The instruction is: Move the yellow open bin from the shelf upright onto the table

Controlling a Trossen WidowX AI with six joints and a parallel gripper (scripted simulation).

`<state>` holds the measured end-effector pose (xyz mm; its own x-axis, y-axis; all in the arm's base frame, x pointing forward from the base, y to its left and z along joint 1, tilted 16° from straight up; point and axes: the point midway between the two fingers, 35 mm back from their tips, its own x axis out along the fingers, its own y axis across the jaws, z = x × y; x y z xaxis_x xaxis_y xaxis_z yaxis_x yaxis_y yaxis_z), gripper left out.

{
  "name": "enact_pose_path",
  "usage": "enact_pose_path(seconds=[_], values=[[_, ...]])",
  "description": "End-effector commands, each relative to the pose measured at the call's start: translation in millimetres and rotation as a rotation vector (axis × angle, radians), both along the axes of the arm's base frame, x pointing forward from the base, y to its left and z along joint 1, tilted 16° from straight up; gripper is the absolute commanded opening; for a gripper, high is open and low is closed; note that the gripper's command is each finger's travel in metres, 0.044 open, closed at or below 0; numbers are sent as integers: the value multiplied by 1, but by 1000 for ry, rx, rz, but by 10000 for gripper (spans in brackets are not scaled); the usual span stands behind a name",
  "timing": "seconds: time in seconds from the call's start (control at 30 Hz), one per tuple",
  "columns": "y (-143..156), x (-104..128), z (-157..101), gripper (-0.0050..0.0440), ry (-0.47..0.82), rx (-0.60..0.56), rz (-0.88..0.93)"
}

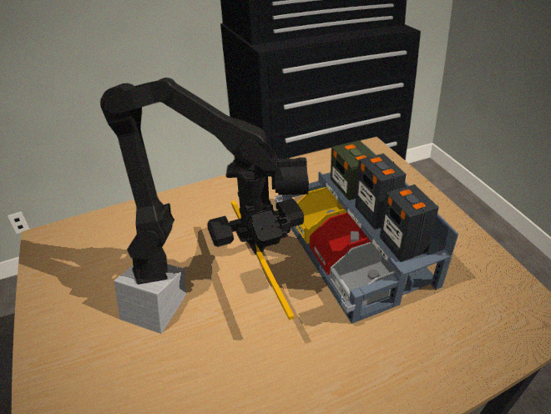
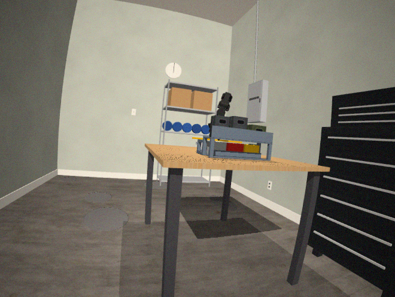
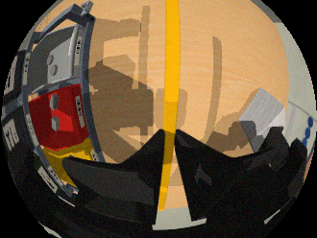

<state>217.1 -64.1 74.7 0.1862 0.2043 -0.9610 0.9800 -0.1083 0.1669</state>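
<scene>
The yellow open bin (image 1: 318, 208) sits on the lower level of the blue-grey shelf (image 1: 402, 265), at its far end, next to a red bin (image 1: 339, 242). It also shows in the wrist view (image 3: 60, 166) and in the exterior view (image 2: 251, 148). My gripper (image 1: 255, 242) is shut on a long thin yellow bar (image 1: 276, 287), close to the bar's middle. The bar hangs a little above the table, in front of the shelf and apart from it. In the wrist view the bar (image 3: 169, 83) runs straight out from between my fingers.
A grey bin (image 1: 362, 272) sits beside the red one at the shelf's near end. Three dark cases (image 1: 375, 187) stand on the upper level. A black tool cabinet (image 1: 320, 75) stands behind the table. My arm's grey base block (image 1: 149, 298) is at the left.
</scene>
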Motion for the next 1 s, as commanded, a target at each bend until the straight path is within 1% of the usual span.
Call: enact_pose_path(seconds=[0.0,0.2,0.37,0.77,0.97], values=[[-2,1,8,0,-39,-15,2],[-2,1,8,0,-39,-15,2],[3,-53,0,0,-36,-15,2],[3,-53,0,0,-36,-15,2],[3,-59,0,0,-31,-16,2]])
